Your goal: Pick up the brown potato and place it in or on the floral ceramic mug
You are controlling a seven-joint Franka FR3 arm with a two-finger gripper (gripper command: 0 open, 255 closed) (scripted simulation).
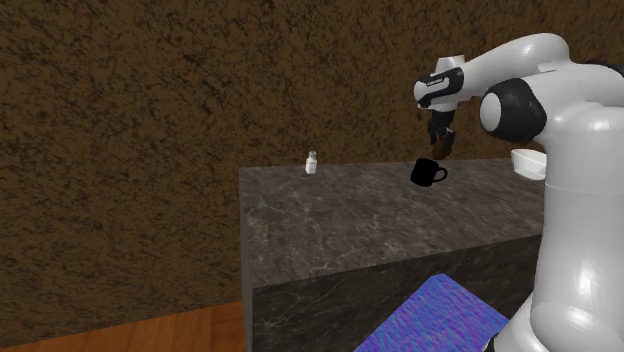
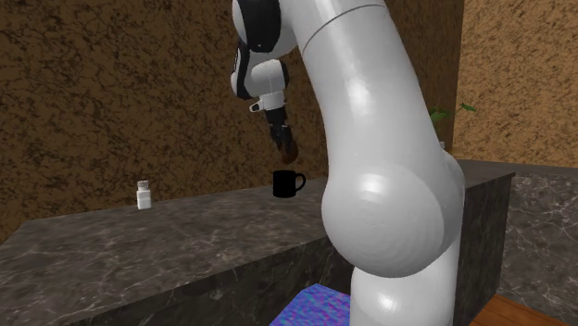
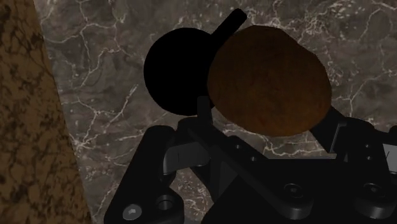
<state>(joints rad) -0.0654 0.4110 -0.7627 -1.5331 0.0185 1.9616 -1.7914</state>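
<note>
Gripper [image 2: 283, 141] is clamped on the potato [image 3: 270, 79]. In the wrist view the two black fingers [image 3: 203, 113] press on opposite sides of it, spread about as wide as the potato. The potato is brown, rough and rounded, and bulges out past the fingertips.

The potato is in the air, off the counter [image 1: 340, 225]. It hangs above the mug [image 2: 287, 183] with a clear gap between them and no contact. In the wrist view the mug lies below and past the potato. Its round mouth is partly covered by the potato's edge, and the handle sticks out away from the gripper.

The mug is drawn plain black with no pattern visible. It stands upright on the dark veined stone counter. In the second exterior view its handle points to that view's right.

The arm [image 2: 370, 139] is white and bends down over the counter, with the hand pointing down at the mug.

A small white bottle [image 1: 312, 163] stands upright on the counter near the back edge. It is well apart from the mug, toward the shoulder view's left. A white bowl [image 1: 528, 160] shows at the shoulder view's right, partly hidden by the arm.

A brown mottled wall [image 1: 150, 120] is behind the counter. A blue-purple patterned surface [image 1: 430, 320] lies below the counter front, by the arm's base.
</note>
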